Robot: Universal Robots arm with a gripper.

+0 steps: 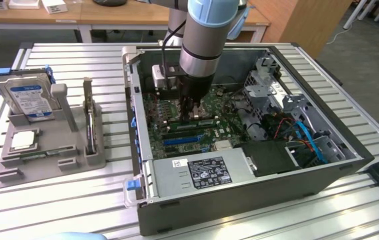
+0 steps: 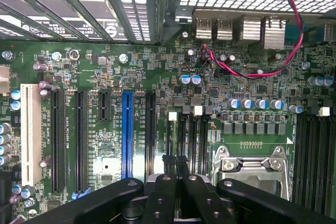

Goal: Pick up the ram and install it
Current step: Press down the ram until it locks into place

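My gripper (image 1: 191,114) reaches down into the open computer case (image 1: 323,170), just above the motherboard (image 2: 105,66). In the wrist view its two dark fingertips (image 2: 168,162) stand pressed together with only a thin line between them, over the black memory slots (image 2: 193,137) beside the processor socket (image 2: 252,163). I cannot tell whether a ram stick sits between them. A slim green strip (image 1: 201,122) lies along the slots under the fingers. Another ram stick (image 1: 39,154) lies in the grey holder (image 1: 75,162) outside the case.
The holder also carries a silver hard drive (image 1: 30,97) with a blue label, a tall dark upright card (image 1: 89,117) and a square chip (image 1: 22,141). Inside the case are a power supply (image 1: 203,172), drive cage (image 1: 269,82), blue cables (image 1: 309,142) and a red-black wire (image 2: 283,51).
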